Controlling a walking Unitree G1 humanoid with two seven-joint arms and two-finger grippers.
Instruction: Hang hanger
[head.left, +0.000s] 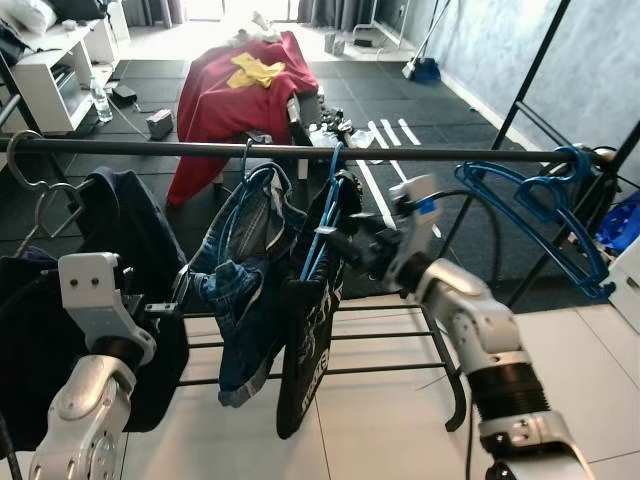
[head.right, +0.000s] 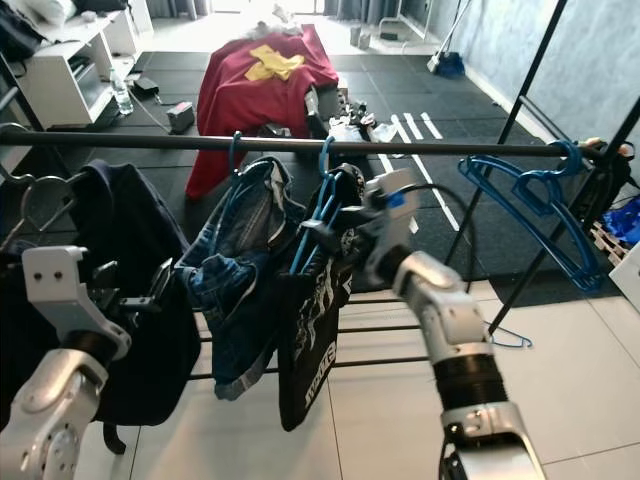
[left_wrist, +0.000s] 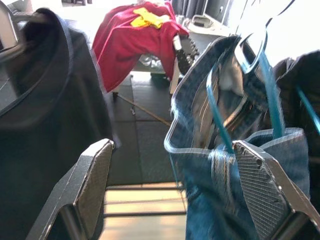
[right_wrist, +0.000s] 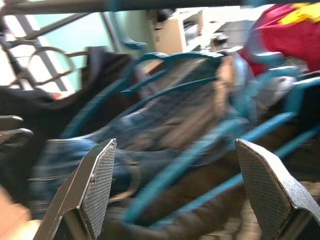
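While the blue hanger (head.left: 322, 225) with its black garment (head.left: 308, 345) hung on the rail (head.left: 200, 150), both grippers, right gripper (head.left: 345, 243) and left gripper (head.left: 165, 308), gaped empty just below that rail.

A lived-in home room — loaded clothes rack (head.left: 300, 151), red-draped furniture (head.left: 245, 85), white shelf unit (head.left: 55, 70).
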